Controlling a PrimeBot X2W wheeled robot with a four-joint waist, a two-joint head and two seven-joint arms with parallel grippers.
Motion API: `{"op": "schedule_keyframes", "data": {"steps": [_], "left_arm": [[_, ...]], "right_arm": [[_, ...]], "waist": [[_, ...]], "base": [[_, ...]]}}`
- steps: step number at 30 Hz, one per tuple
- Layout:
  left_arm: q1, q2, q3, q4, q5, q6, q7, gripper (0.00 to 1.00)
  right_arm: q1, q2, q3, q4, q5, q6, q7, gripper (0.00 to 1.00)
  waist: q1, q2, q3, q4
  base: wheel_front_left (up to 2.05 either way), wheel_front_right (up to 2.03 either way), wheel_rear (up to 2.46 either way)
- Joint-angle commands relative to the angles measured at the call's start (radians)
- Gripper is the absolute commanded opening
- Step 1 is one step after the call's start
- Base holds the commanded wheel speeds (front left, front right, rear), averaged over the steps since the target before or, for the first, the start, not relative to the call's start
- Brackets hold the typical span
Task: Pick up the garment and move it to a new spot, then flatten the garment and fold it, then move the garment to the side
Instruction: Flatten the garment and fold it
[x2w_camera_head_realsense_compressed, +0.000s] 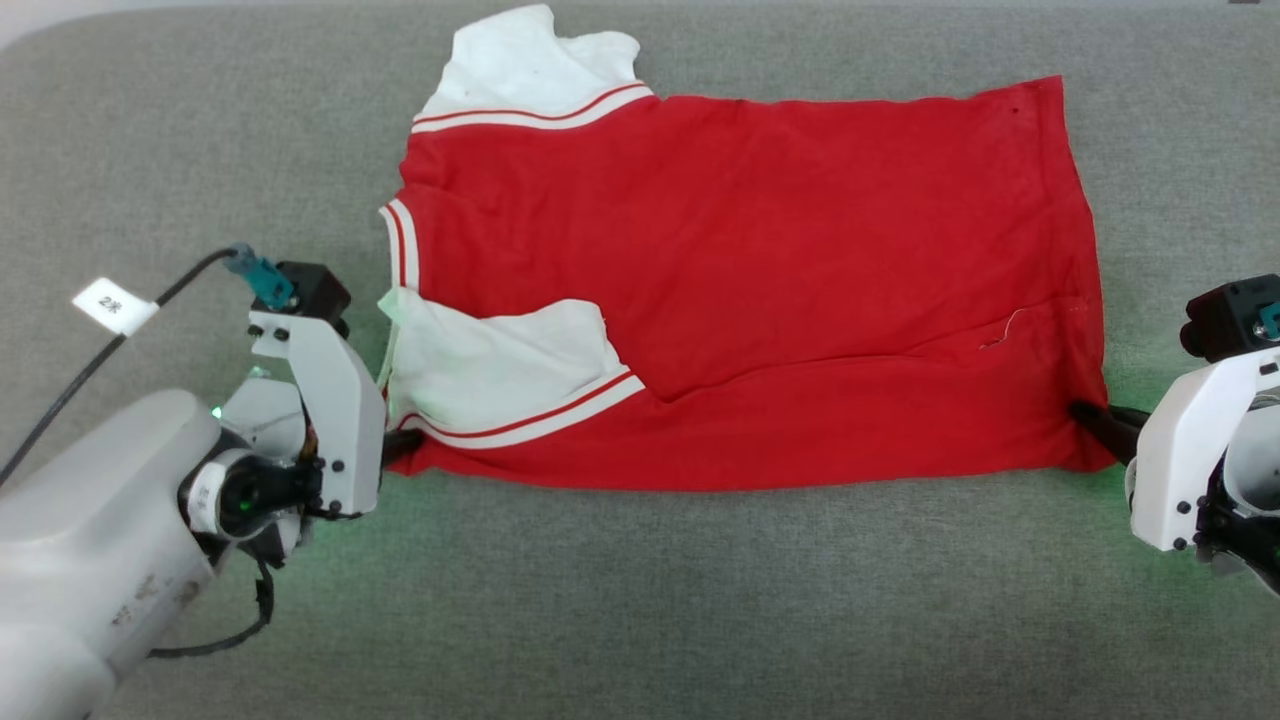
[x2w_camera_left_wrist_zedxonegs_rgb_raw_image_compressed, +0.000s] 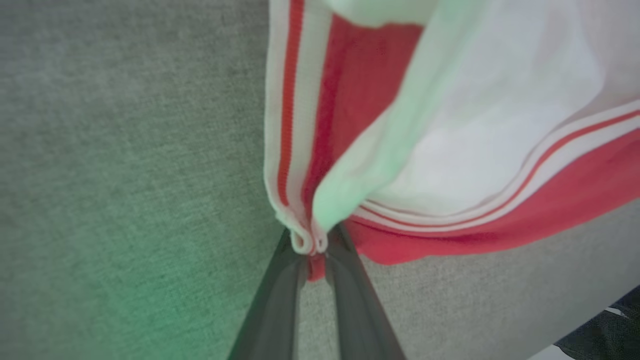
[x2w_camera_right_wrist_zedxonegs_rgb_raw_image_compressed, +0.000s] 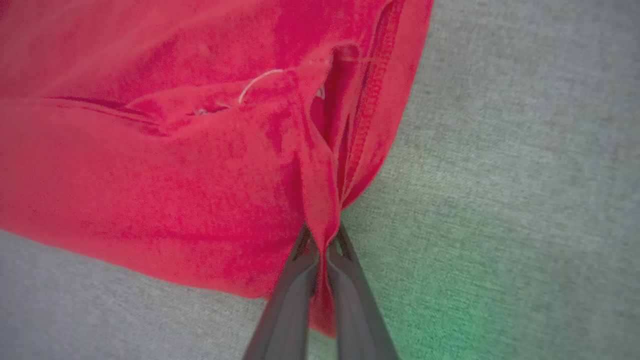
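Red garment (x2w_camera_head_realsense_compressed: 760, 290) held at both near corners.
Left gripper (x2w_camera_left_wrist_zedxonegs_rgb_raw_image_compressed: 314, 248) nipped the striped trim (x2w_camera_left_wrist_zedxonegs_rgb_raw_image_compressed: 286, 125), right gripper (x2w_camera_right_wrist_zedxonegs_rgb_raw_image_compressed: 322, 246) the hem fold (x2w_camera_right_wrist_zedxonegs_rgb_raw_image_compressed: 320, 195); likely so the near edge lifts evenly.

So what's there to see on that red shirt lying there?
The garment is a red jersey of soft knit cloth with two white sleeves edged in red-and-white stripes. It lies flat on the grey surface, sleeves toward the robot's left, hem toward its right. The left gripper pinches its near sleeve-side corner, the right gripper its near hem corner.
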Motion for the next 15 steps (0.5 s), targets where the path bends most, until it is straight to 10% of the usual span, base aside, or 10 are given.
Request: {"op": "schedule_keyframes", "data": {"steps": [1,15], "left_arm": [[0.020,-0.009,-0.012,0.014,-0.001,0.020,0.002,0.00],[0.054,0.095,-0.013,-0.150,-0.034,0.106,0.084,0.00]], "right_arm": [[-0.006,-0.015,0.003,0.010,0.009,-0.002,0.003,0.00],[0.072,-0.116,0.022,-0.107,0.076,-0.002,0.100,0.00]], "waist": [[0.0000,0.0000,-0.006,-0.001],[0.0000,0.0000,-0.067,0.018]], "base": [[0.00,0.00,0.00],[0.00,0.00,0.00]]}}
